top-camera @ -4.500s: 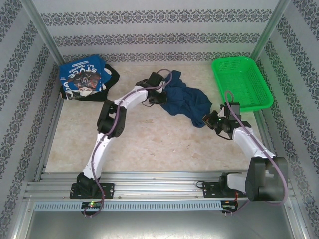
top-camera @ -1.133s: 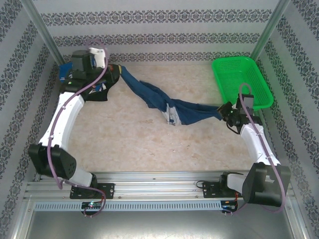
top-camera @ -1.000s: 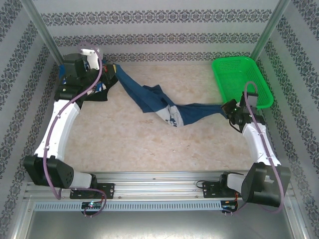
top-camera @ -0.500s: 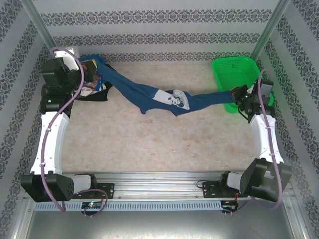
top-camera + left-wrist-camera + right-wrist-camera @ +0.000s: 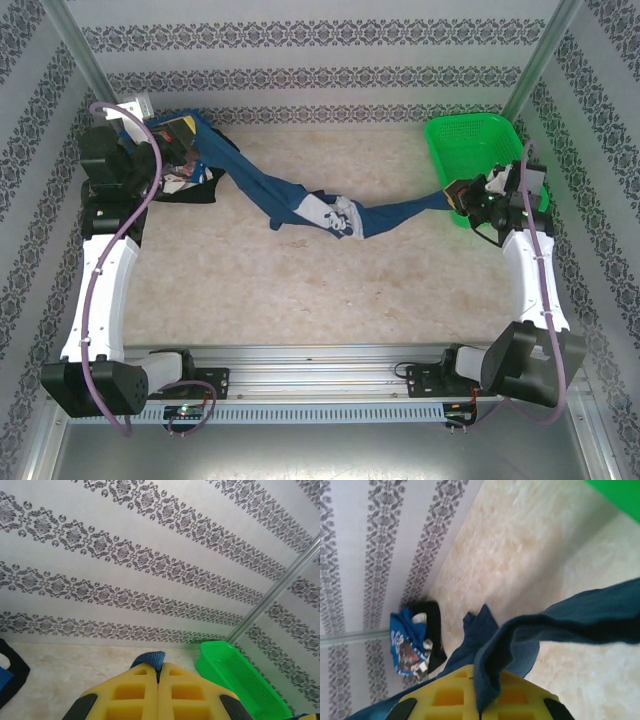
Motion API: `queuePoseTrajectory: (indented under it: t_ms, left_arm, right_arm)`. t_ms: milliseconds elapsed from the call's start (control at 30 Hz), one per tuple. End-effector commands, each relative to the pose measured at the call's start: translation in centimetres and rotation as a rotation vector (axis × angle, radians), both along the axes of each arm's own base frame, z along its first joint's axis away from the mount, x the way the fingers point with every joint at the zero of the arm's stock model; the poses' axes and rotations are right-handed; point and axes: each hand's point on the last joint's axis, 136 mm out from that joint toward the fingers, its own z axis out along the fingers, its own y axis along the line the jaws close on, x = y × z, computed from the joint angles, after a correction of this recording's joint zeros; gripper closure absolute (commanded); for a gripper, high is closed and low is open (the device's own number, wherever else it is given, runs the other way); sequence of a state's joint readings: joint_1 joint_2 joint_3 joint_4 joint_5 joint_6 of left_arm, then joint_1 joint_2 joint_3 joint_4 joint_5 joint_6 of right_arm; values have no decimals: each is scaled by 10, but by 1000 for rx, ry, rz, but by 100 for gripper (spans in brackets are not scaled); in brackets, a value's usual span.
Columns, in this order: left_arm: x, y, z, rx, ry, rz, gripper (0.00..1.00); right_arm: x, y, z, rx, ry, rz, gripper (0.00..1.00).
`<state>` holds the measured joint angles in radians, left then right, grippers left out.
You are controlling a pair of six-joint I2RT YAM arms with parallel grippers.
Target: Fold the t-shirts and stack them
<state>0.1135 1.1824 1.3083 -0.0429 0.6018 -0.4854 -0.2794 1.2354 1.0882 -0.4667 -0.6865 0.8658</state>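
The green mesh basket point(image 5: 480, 150) stands at the far right corner of the tabletop point(image 5: 330, 290), its mesh floor in plain view and its near rim partly hidden behind the right arm. At the far left the blue tee point(image 5: 402, 642) and the black tee point(image 5: 434, 622) lie bunched together, the lettering too crumpled to read. Both arms reach wide apart, and the left gripper point(image 5: 158, 672) and right gripper point(image 5: 457, 191) each pinch one end of the navy t-shirt point(image 5: 300, 205), which sags low between them.
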Motion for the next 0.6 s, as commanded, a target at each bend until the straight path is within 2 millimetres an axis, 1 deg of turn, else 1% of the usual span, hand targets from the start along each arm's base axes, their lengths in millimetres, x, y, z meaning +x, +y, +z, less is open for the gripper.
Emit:
queuePoseTrajectory:
  t_ms: [0,33,133,167,233,333,400,433,467,500,567]
  left_arm:
    - [-10,-8,36,-69,-114,-60,100]
    - [-9,-12,39,-83,-123,-74,100]
    - [-4,-29,45,-95,-131,-108,100]
    - [-2,-36,46,-94,-131,-124,100]
    - [3,-49,44,-97,-105,-148,100]
    - [4,-67,40,-105,-88,-176,100]
    - [3,-78,35,-113,-76,-195,100]
    - [1,-83,32,-106,-71,-209,100]
    - [-1,-85,28,-95,-63,-207,100]
    - [-3,-84,25,-82,-59,-192,100]
    - [-6,-74,18,-69,-47,-141,100]
  right_arm:
    - [-11,15,40,55,-97,73,100]
    - [-8,17,53,72,-133,81,100]
    - [1,15,107,75,-272,78,100]
    - [2,14,122,70,-306,72,100]
    - [4,12,166,41,-400,69,100]
    - [4,7,223,1,-519,53,100]
    - [4,5,249,-17,-572,38,100]
    - [5,5,259,-21,-591,38,100]
    - [6,5,263,-19,-597,40,100]
    - [8,4,262,-17,-589,40,100]
    - [11,5,252,-1,-561,45,100]
